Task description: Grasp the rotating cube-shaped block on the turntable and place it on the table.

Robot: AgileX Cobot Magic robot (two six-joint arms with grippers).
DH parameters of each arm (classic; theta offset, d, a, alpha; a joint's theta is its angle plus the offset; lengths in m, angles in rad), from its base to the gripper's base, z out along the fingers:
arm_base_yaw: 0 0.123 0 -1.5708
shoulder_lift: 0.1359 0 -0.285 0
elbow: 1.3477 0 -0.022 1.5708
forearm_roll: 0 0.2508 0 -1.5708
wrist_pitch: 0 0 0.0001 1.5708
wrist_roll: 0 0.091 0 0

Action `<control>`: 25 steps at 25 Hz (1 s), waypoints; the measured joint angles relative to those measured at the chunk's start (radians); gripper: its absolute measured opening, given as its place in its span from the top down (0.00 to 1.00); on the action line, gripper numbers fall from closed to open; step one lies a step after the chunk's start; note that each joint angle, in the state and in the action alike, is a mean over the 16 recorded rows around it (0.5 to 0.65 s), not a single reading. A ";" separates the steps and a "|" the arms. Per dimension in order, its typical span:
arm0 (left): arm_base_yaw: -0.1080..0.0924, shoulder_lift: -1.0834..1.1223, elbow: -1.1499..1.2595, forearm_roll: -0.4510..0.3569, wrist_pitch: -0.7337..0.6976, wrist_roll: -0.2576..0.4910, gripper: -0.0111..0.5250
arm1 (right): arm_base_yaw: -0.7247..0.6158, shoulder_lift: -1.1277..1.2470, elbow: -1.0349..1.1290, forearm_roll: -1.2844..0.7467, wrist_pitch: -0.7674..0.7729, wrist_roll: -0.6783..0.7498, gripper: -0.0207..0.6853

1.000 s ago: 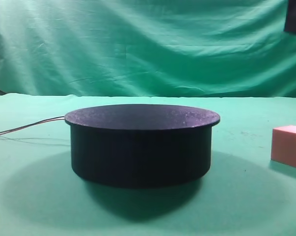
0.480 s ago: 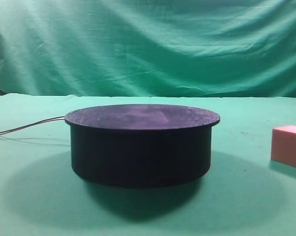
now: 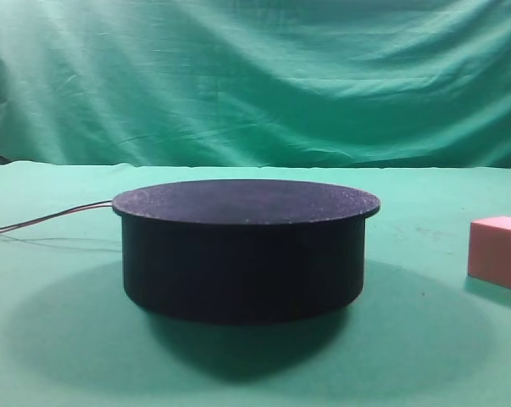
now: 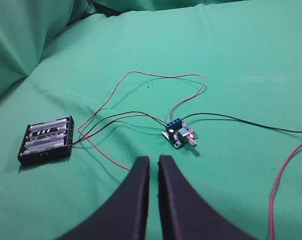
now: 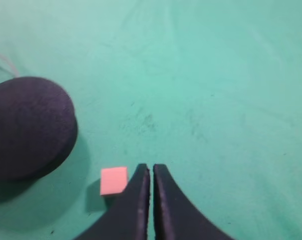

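Stretching wide, the table is lying flat under its green cloth. The turntable is sitting on it with a bare top. The cube-shaped block is resting on the cloth, apart from the turntable. It is looking light and stiff, with flat sides easy to pinch. The right gripper and left gripper are squeezing shut on nothing.
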 joint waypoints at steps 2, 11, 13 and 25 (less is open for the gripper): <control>0.000 0.000 0.000 0.000 0.000 0.000 0.98 | -0.047 -0.072 0.072 -0.004 -0.067 -0.005 0.97; 0.000 0.000 0.000 0.000 0.000 0.000 0.98 | -0.249 -0.428 0.398 0.026 -0.279 -0.012 0.97; 0.000 0.000 0.000 0.000 0.000 0.000 0.98 | -0.278 -0.488 0.449 0.037 -0.297 -0.012 0.97; 0.000 0.000 0.000 0.000 0.000 0.000 0.98 | -0.348 -0.627 0.570 0.077 -0.305 -0.011 0.97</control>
